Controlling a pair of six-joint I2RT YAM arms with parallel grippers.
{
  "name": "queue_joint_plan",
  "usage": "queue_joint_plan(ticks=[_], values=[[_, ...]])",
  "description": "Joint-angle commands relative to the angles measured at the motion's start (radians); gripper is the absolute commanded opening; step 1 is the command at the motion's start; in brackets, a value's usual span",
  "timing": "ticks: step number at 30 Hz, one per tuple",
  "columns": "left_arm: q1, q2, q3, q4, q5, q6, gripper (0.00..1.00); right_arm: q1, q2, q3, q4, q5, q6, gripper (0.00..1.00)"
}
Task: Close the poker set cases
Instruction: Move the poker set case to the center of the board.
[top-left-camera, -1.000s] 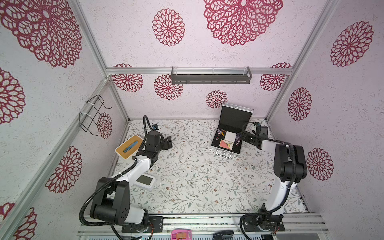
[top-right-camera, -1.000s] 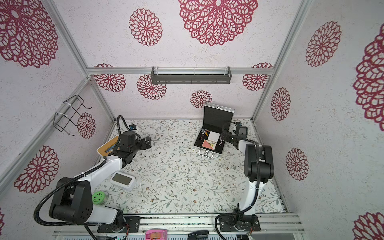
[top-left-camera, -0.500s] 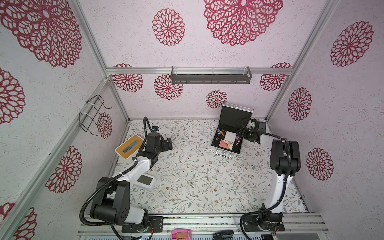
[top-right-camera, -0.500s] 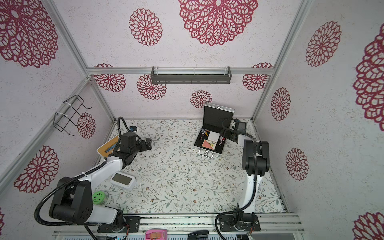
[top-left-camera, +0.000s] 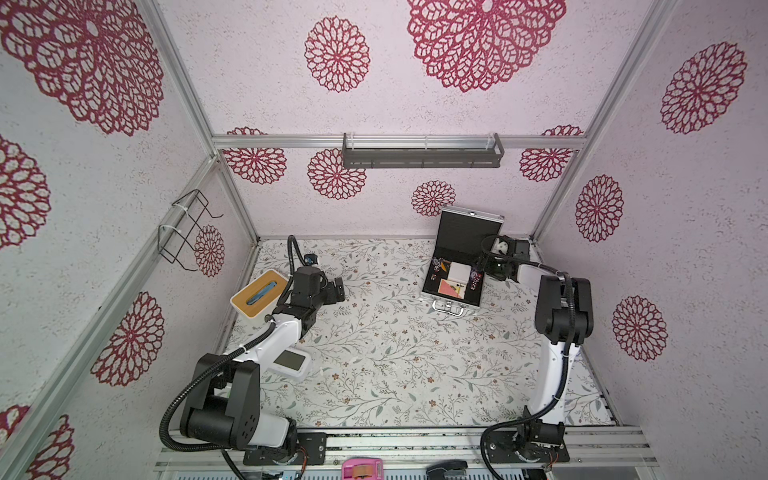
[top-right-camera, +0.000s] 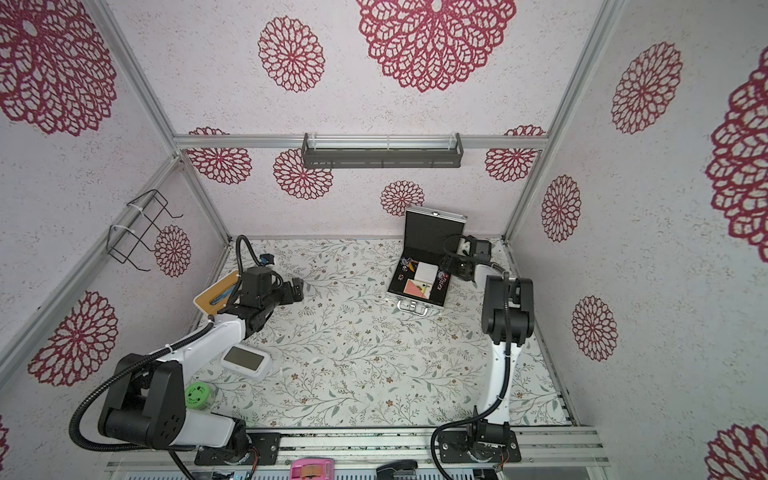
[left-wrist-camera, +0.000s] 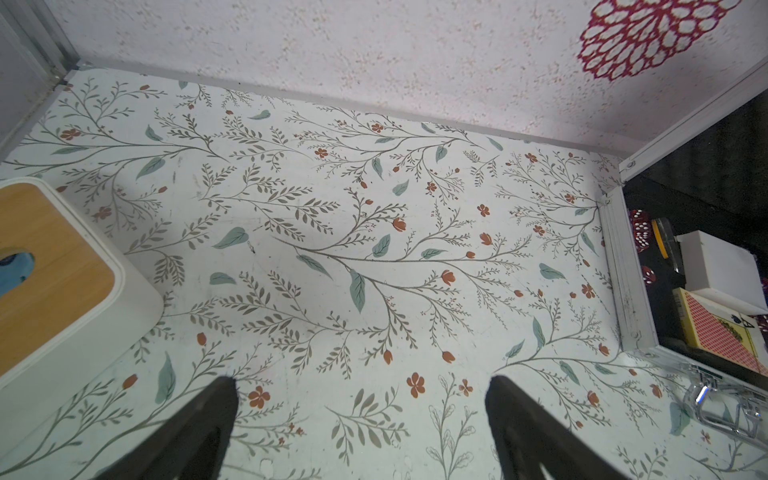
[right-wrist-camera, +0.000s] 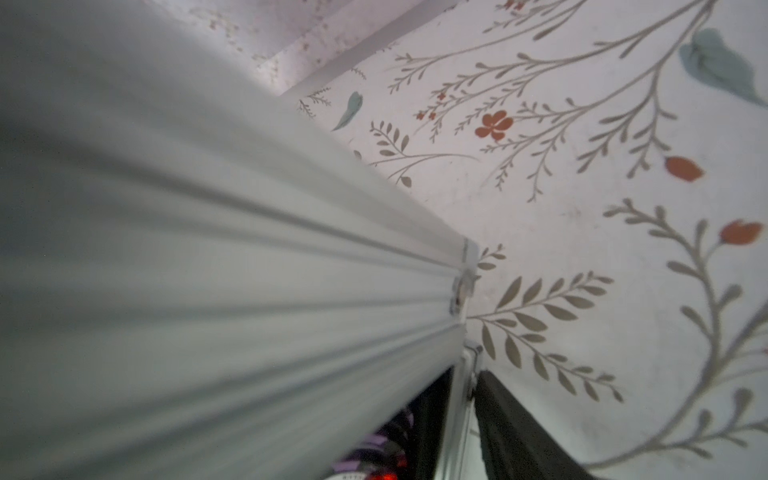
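The poker set case (top-left-camera: 465, 235) (top-right-camera: 432, 230) stands open at the back right in both top views, its black-lined lid upright and cards, dice and chips in the base. My right gripper (top-left-camera: 482, 270) (top-right-camera: 446, 268) is at the case's right side, where the lid meets the base. In the right wrist view the ribbed silver lid (right-wrist-camera: 208, 249) fills most of the picture. One dark finger (right-wrist-camera: 511, 428) lies against the outside of the case wall and the other is hidden. My left gripper (top-left-camera: 338, 291) (left-wrist-camera: 361, 382) hovers open over bare table, well left of the case (left-wrist-camera: 623, 270).
A white box with a wooden top (top-left-camera: 259, 297) (left-wrist-camera: 50, 270) sits beside my left arm. A white device with a screen (top-left-camera: 291, 361) and a green round object (top-right-camera: 199, 392) lie near the left base. A wire rack (top-left-camera: 187, 232) and a grey shelf (top-left-camera: 422, 151) hang on the walls.
My right arm has reached further back and its gripper has closed in on the case's right side by the lid, jaws narrower. The left arm has barely moved.
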Motion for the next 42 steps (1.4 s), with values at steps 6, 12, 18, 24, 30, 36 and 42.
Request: queue_joint_plan(ticks=[6,12,18,24,30,36,42], values=[[-0.005,0.008,-0.009,0.025,0.009,-0.008,0.97,0.080,0.013,0.101,-0.075,-0.099,-0.084,0.71],[-0.005,-0.001,-0.015,0.019,0.009,-0.006,0.97,0.136,0.028,0.136,-0.094,-0.123,-0.091,0.71],[-0.005,-0.009,-0.016,0.014,0.008,-0.008,0.97,0.187,0.031,0.144,-0.108,-0.127,-0.095,0.71],[-0.008,-0.012,-0.020,0.017,0.015,-0.014,0.97,0.234,0.030,0.135,-0.114,-0.137,-0.095,0.71],[-0.033,-0.010,-0.010,0.015,0.028,-0.025,0.97,0.256,-0.004,0.090,-0.096,-0.126,-0.094,0.71],[-0.083,0.007,0.001,0.012,0.016,-0.029,0.97,0.219,-0.105,-0.015,-0.067,-0.064,-0.114,0.74],[-0.112,0.036,0.009,0.025,0.011,-0.037,0.97,0.181,-0.152,-0.074,-0.038,-0.067,-0.130,0.77]])
